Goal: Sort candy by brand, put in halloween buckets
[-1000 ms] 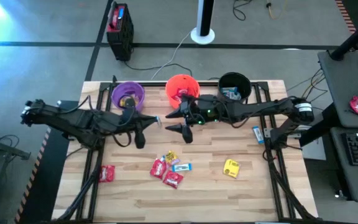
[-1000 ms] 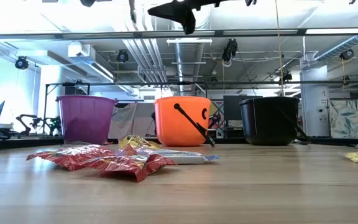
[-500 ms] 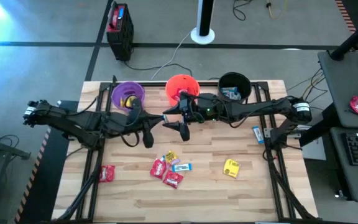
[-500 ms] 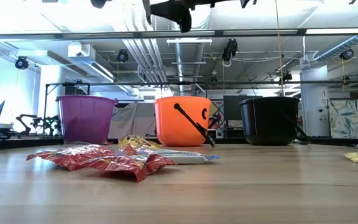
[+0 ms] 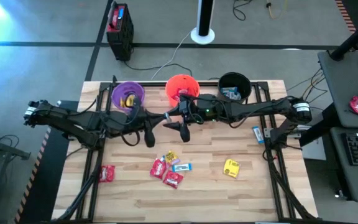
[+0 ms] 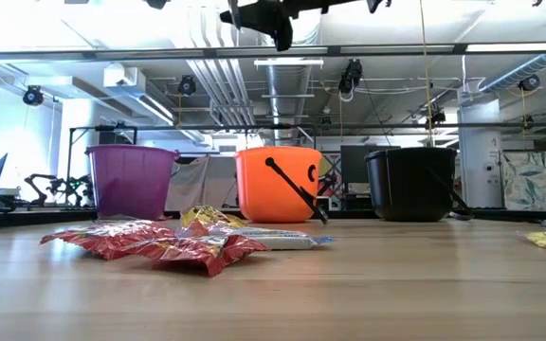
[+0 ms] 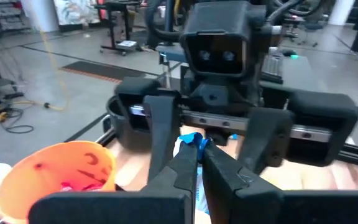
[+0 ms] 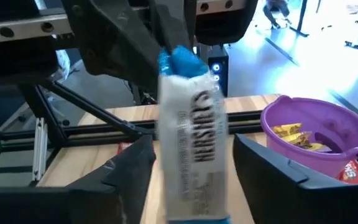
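A blue-and-white candy packet is held in the air above the table, between the 2 arms and in front of the orange bucket, pinched at one end by the closed left gripper; its long axis hangs downward, between the half-open fingers of the right gripper, judged nearer to take it

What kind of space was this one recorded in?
Most likely a robotics lab or workshop: exposed ceiling ducts, a bare concrete floor with trailing cables, and a computer desk beside the wooden table.
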Motion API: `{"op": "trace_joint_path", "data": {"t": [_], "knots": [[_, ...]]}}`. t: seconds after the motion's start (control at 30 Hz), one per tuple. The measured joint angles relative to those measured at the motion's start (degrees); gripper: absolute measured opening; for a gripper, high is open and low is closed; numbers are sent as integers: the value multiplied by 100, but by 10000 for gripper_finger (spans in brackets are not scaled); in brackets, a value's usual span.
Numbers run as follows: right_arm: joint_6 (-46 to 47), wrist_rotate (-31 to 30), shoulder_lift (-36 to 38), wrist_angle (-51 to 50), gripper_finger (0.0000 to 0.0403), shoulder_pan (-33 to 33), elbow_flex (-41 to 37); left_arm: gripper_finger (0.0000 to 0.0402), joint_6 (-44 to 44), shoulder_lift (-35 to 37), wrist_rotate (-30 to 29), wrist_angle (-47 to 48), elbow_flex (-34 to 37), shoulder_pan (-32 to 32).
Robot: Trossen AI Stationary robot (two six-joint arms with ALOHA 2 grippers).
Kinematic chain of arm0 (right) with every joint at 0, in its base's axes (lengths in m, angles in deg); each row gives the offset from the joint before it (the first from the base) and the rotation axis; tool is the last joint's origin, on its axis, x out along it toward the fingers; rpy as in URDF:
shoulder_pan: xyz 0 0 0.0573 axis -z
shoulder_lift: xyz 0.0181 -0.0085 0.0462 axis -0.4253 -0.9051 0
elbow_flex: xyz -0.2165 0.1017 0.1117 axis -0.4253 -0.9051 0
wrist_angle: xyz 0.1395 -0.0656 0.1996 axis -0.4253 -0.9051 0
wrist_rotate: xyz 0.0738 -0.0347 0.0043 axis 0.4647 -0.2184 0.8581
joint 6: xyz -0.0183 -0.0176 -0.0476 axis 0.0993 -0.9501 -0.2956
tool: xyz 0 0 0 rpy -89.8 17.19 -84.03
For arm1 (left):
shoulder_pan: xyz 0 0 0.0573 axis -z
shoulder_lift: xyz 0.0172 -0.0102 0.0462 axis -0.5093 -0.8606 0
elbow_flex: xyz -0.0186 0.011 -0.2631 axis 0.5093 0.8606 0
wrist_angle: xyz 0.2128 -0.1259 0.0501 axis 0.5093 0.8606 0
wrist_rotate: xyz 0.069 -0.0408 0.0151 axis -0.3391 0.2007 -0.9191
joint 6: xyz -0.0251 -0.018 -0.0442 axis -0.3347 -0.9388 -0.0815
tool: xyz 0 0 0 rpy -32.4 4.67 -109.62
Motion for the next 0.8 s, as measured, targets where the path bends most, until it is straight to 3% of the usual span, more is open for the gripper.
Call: {"op": "trace_joint_path", "data": {"t": [0.33,0.63,0.8], "knots": [[-181,17,0,-70,101,0,0,0,9,-36,103,4,-2,-1],[-197,29,0,-130,99,13,0,5,-86,-36,-17,77,-2,-1],[-187,29,0,-431,99,75,59,64,-390,-36,-52,218,-2,-1]]}}
